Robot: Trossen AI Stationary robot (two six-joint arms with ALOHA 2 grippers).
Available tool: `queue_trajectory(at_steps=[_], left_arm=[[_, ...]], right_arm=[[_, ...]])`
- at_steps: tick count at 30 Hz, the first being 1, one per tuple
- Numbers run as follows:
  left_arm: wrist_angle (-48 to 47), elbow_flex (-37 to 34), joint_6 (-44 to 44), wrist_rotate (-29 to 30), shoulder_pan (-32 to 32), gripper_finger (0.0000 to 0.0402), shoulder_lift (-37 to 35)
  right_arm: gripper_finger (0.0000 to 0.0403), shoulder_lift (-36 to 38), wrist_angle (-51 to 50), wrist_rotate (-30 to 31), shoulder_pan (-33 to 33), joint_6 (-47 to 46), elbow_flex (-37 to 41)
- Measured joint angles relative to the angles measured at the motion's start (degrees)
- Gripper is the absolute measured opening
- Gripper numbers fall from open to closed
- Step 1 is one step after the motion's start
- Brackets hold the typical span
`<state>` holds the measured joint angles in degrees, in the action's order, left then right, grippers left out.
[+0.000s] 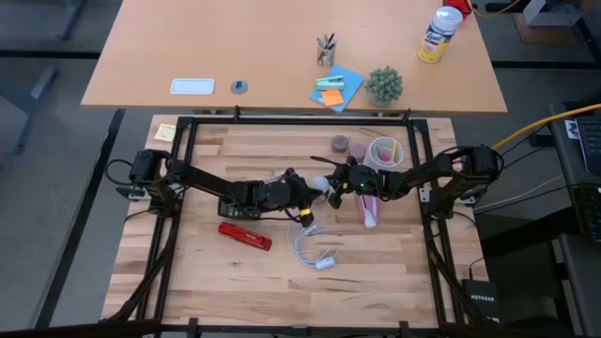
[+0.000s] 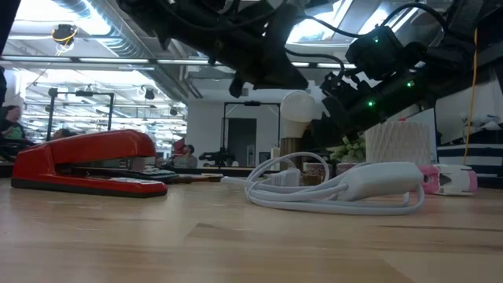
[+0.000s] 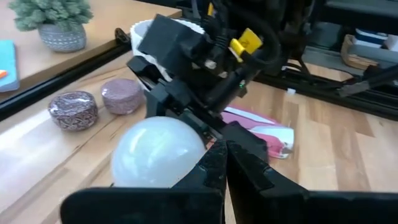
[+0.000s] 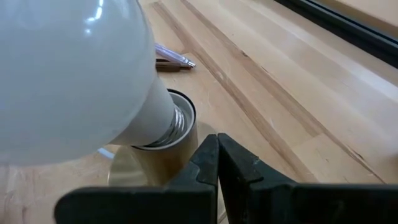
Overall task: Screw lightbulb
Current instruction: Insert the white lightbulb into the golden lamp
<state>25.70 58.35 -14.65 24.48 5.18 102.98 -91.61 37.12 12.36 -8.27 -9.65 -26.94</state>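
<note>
Screwing-in stage, by the look of it: dark left gripper (image 3: 227, 163) and dark right gripper (image 4: 217, 163) meeting mid-table, fingers on both pressed together, gripping nothing. Between them, small white rounded lightbulb (image 4: 68, 74), metal thread in the brass-coloured cylindrical socket (image 4: 163, 155). Next up, probably: opening, gripping, turning squarely. Below, pale wooden plank table (image 1: 207, 282), red stapler (image 2: 86, 161), coiled white cable (image 2: 338, 189); beyond, bright workshop.

"NETGEAR" on black router (image 1: 481, 302)
</note>
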Motion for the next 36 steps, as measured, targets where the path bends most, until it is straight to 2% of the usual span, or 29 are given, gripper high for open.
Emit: queue_trajectory(at_steps=[36], left_arm=[[-1.1,0.0,0.1,12.8,-0.8,0.0001,-0.1]], right_arm=[[0.0007,0.0,0.0,-2.0,0.0,0.0,0.0]])
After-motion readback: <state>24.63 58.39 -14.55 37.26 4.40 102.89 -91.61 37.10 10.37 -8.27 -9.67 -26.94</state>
